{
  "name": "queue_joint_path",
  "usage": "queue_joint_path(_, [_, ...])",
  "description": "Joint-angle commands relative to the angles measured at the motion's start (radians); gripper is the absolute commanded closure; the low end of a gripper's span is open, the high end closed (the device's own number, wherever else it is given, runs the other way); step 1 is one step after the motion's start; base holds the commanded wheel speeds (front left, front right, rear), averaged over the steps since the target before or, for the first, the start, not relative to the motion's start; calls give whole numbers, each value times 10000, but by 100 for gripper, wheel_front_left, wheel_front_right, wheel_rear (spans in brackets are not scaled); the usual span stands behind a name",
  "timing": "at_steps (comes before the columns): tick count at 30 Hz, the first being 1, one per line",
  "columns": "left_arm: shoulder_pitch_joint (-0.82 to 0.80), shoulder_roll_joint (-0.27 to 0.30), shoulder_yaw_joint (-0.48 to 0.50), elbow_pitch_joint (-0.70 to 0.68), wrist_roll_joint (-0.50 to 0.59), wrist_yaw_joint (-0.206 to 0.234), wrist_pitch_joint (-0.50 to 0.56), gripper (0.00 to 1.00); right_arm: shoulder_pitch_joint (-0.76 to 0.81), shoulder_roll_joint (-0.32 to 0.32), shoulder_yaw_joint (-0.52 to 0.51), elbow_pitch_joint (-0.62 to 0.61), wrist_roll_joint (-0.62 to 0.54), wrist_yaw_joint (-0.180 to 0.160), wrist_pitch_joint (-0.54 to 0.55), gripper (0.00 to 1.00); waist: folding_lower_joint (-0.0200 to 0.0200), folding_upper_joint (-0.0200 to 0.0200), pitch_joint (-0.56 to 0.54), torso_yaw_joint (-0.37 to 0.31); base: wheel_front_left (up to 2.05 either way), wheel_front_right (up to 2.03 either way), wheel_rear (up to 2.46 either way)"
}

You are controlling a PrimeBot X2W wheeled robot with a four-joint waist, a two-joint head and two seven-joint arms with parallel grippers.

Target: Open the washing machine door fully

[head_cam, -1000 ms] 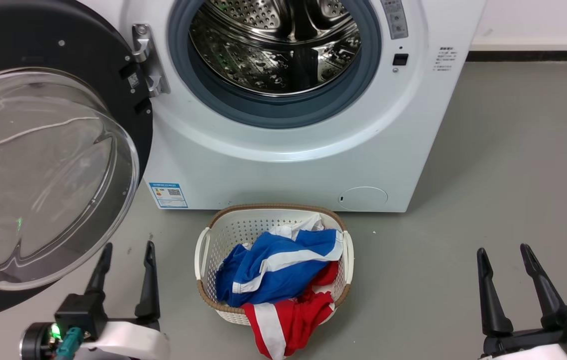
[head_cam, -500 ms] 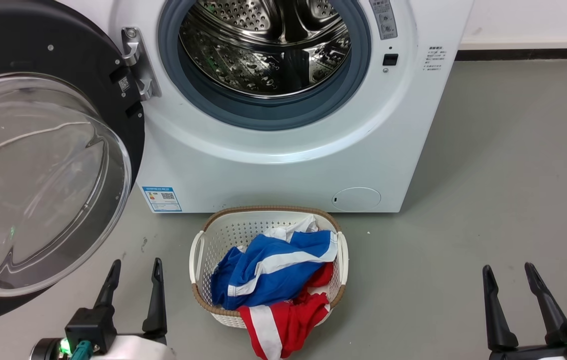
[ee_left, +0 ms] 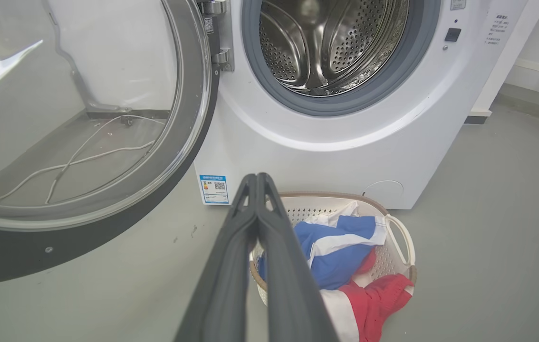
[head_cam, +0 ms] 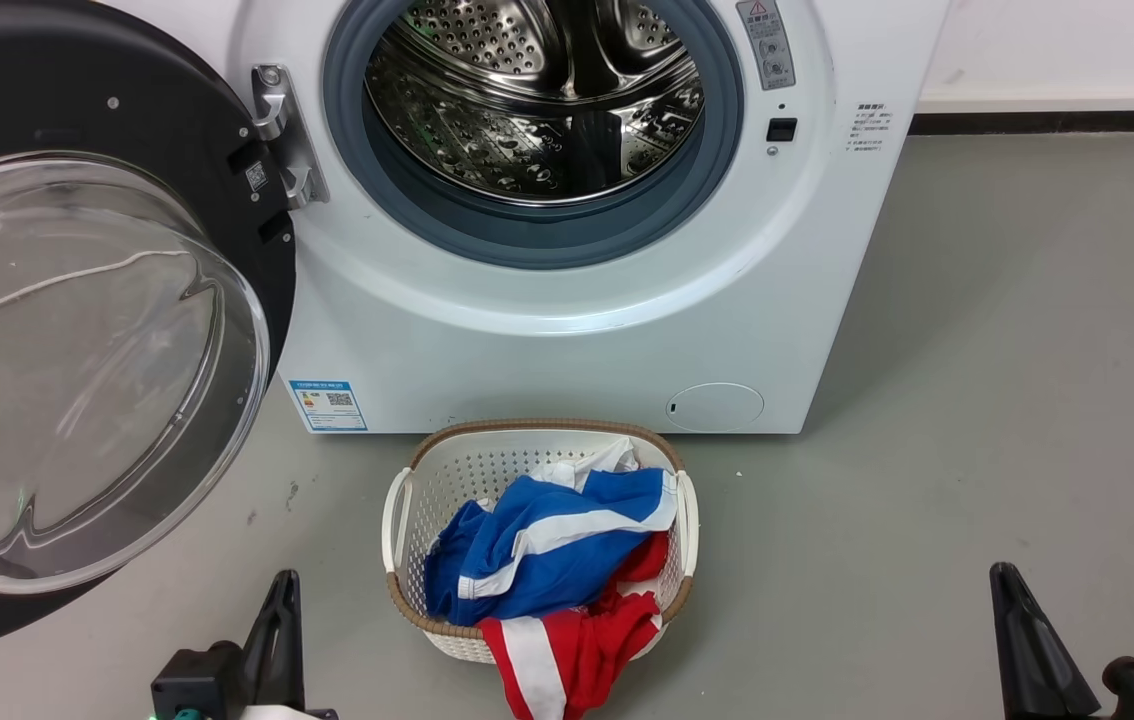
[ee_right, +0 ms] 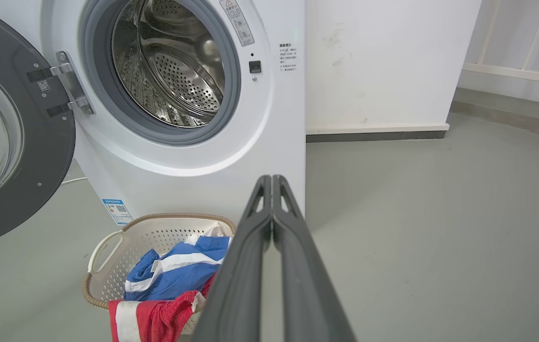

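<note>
1. The washing machine door (head_cam: 87, 330), a glossy black disc with a clear domed glass bowl, hangs wide open on its metal hinge at the left of the washing machine (head_cam: 567, 330). Its bowl side faces outward.
2. Just in front of the washing machine stands a white laundry basket (head_cam: 537, 432). In it, a blue-and-white garment (head_cam: 537, 545) lies atop a red-and-white one (head_cam: 577, 640) that spills over the near rim.
3. The left gripper (ee_left: 256, 178) and right gripper (ee_right: 269, 178) hang low, well apart from the washing machine. Both point toward it, fingers pressed together on nothing.
</note>
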State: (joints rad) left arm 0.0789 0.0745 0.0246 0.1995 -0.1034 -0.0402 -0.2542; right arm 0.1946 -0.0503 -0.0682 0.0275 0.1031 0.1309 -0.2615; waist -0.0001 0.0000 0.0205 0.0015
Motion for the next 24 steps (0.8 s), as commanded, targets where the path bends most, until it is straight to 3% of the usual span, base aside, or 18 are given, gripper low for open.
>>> queue_joint_path(1, [-122, 4, 65, -46, -295, -20, 95, 100, -46, -15, 15, -83, 335, 0, 47, 100, 1, 0, -1, 0, 0, 0, 0])
queue_joint_path(24, [-663, -66, 304, 71, -4783, -294, 1165, 100, -974, -255, 185, 576, 5075, -1, 920, 100, 1, 0, -35, -3, 0, 0, 0])
